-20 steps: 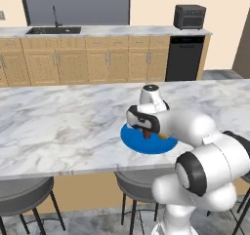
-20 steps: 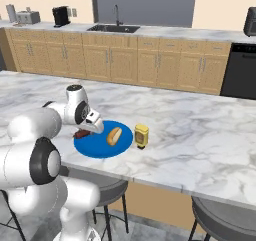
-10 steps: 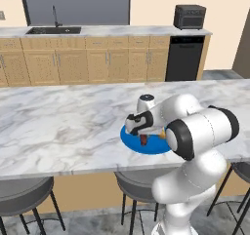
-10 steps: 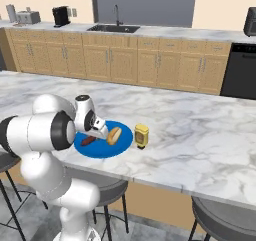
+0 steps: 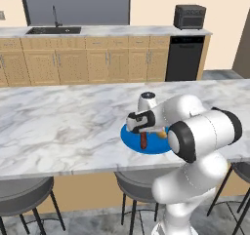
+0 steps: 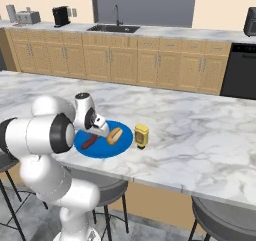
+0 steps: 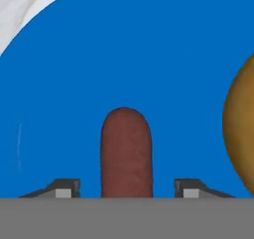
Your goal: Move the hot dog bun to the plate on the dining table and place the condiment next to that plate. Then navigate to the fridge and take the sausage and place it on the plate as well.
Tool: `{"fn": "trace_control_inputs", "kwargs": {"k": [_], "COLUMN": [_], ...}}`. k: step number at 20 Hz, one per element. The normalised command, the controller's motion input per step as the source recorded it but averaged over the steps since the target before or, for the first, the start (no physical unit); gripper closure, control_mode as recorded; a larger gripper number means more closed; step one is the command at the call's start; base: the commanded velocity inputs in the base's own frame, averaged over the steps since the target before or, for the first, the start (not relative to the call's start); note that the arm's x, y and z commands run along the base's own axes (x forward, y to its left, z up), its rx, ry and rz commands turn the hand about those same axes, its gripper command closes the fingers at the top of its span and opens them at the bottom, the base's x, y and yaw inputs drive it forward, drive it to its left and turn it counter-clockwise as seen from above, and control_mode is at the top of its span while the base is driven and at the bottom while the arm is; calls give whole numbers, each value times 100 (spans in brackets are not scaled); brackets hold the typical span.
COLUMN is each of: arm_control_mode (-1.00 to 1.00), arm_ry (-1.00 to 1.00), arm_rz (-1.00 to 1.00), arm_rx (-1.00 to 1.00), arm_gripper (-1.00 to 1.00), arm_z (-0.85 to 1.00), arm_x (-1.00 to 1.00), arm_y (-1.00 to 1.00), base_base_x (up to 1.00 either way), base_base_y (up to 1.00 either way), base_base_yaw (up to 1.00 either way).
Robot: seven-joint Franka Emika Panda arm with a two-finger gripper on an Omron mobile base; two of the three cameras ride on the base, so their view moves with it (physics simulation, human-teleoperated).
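Note:
The blue plate (image 5: 132, 142) (image 6: 102, 150) (image 7: 124, 59) sits on the marble dining table (image 5: 58, 127) (image 6: 200, 140). On it lies the reddish-brown sausage (image 5: 143, 141) (image 6: 89, 142) (image 7: 126, 153), with the tan hot dog bun (image 6: 115, 135) (image 7: 240, 129) beside it on the same plate. Just right of the plate stands the yellow condiment (image 6: 141, 135). My gripper (image 5: 142, 130) (image 6: 97, 131) (image 7: 126, 188) hovers low over the sausage, open, with a clear gap on each side between the fingertips (image 7: 67, 187) and the sausage.
Dark stools (image 5: 24, 195) (image 6: 225, 217) stand under the table's near edge. Behind it runs a wooden cabinet counter with a sink (image 5: 53, 30) (image 6: 112, 28), a black dishwasher (image 5: 183, 58) and a toaster oven (image 5: 189, 16).
The arm stayed over the plate with the sausage. The jaws have spread, and the sausage now rests loose on the plate.

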Motion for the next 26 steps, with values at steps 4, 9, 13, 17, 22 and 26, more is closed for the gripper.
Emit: {"fn": "trace_control_inputs", "kwargs": {"k": [4,9,13,17,22,26], "arm_control_mode": [-100,-100,-100,-100,-100,-100], "arm_ry": [-3,-7,1,4,2,0], "arm_rz": [0,0,1,4,5,1], "arm_rx": [0,0,0,0,0,0], "arm_gripper": [-100,-100,-100,-100,-100,-100], "arm_z": [73,100,100,91,50,8], "arm_x": [-24,-52,-81,-100,-100,-100], "arm_y": [-4,0,0,-4,-19,-19], "base_base_x": [0,0,0,0,0,0], "base_base_y": [0,0,0,0,0,0], "base_base_yaw": [0,0,0,0,0,0]}}
